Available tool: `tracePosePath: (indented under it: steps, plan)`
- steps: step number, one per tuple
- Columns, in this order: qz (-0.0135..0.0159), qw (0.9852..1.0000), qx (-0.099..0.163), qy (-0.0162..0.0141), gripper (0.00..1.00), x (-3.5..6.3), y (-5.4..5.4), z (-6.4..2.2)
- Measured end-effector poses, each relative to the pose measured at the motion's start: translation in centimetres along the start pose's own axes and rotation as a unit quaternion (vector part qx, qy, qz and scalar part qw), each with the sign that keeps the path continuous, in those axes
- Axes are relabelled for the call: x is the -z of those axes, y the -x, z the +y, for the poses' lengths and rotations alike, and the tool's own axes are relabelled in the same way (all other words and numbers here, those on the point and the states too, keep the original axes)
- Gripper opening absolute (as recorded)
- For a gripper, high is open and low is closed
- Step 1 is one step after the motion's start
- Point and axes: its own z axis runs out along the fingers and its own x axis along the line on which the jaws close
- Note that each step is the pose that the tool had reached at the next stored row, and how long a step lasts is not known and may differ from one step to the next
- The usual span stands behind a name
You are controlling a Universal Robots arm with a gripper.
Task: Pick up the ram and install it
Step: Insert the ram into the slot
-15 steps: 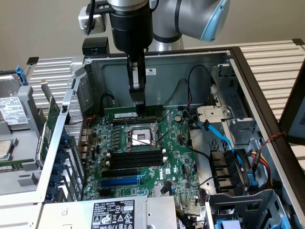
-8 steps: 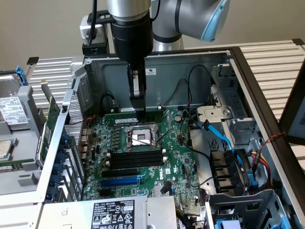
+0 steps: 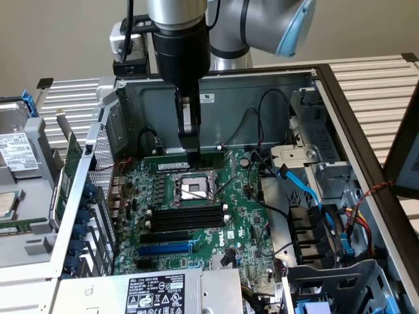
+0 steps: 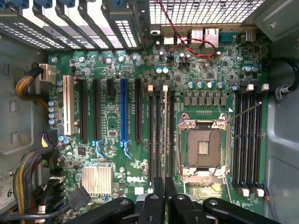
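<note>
hand (image 3: 191,148) was clamped on the ram (image 4: 165,130) | ram stood on edge over memory slots (image 4: 153,135) | beside processor socket (image 4: 204,147), near motherboard (image 4: 110,122) edge

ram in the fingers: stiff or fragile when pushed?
Likely stiff: the ram looks like a straight, flat board. Probably light, being so thin. Pinched on edge between the fingers, it may tilt under a sideways push.

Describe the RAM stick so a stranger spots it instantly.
In the open computer case, find the square CPU socket. The ram runs along its far side, in the claw: a thin green stick, unlike the empty black slots on the near side.
</note>
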Motion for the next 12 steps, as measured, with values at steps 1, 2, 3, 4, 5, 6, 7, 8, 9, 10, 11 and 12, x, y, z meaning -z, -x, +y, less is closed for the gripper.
tracePosePath:
  steps: [1,2,3,4,5,6,7,8,9,10,11,12]
  plan:
    - [0.0001,1.0000,0.000,0.0005,0.13,-0.01,-0.05,-0.01]
    - [0.0001,1.0000,0.000,0.0011,0.13,-0.02,-0.11,-0.01]
    - [0.0001,1.0000,0.000,0.0015,0.13,-0.04,-0.20,-0.02]
    - [0.0002,1.0000,0.000,0.0017,0.13,-0.05,-0.28,-0.02]
    - [0.0002,1.0000,0.000,0.0018,0.13,-0.08,-0.39,-0.02]
    - [0.0002,1.0000,0.000,0.0018,0.13,-0.11,-0.51,-0.03]
    - [0.0002,1.0000,0.000,0.0019,0.13,-0.15,-0.59,-0.03]
    - [0.0002,1.0000,0.000,0.0019,0.13,-0.19,-0.65,-0.03]
    - [0.0001,1.0000,0.000,0.0018,0.13,-0.25,-0.70,-0.03]
    - [0.0002,1.0000,0.000,0.0018,0.13,-0.36,-0.70,-0.02]
    - [0.0003,1.0000,0.000,0.0019,0.13,-0.52,-0.70,-0.01]
    - [0.0004,1.0000,0.000,0.0019,0.13,-0.70,-0.69,-0.01]
